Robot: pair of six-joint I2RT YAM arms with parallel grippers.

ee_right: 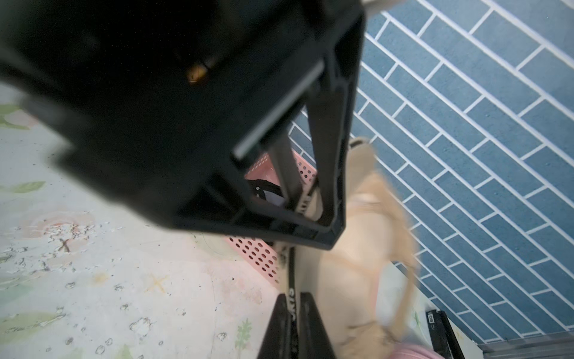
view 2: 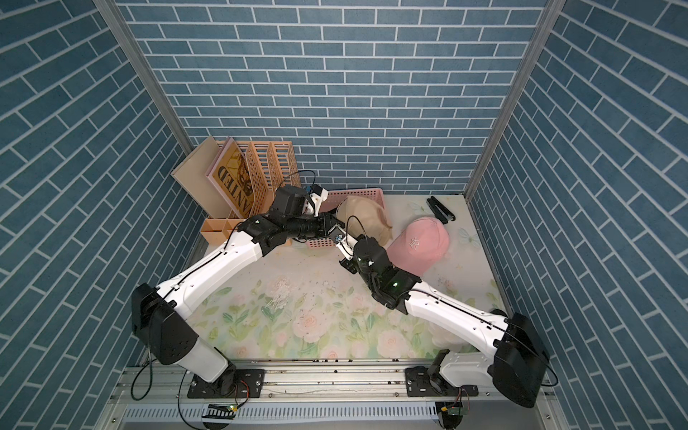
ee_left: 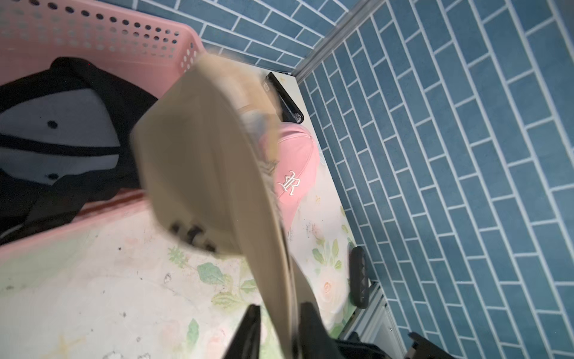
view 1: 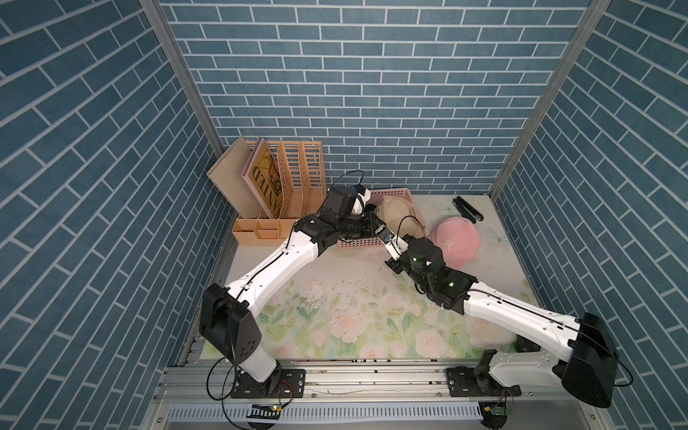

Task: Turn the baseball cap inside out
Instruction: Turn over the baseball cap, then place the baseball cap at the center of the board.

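Observation:
A beige baseball cap (view 1: 395, 211) (view 2: 363, 217) hangs over the front right corner of the pink basket, between my two grippers. In the left wrist view the beige cap (ee_left: 202, 161) is blurred. Its brim runs down between the fingers of my left gripper (ee_left: 279, 306), which is open; the brim lies against one finger with a gap to the other. My right gripper (ee_right: 294, 295) is shut on the brim's dark printed edge, with the cap's crown (ee_right: 357, 248) beyond it. The left gripper's black body (ee_right: 186, 124) fills much of the right wrist view.
A pink cap (view 1: 454, 242) (ee_left: 295, 174) lies on the floral mat right of the grippers. The pink basket (view 1: 391, 193) (ee_left: 93, 31) holds a black and grey cap (ee_left: 56, 133). A black stapler-like object (view 1: 467, 209) lies at the back right, with an orange file rack (view 1: 298, 175) and tray (view 1: 257, 231) at the back left.

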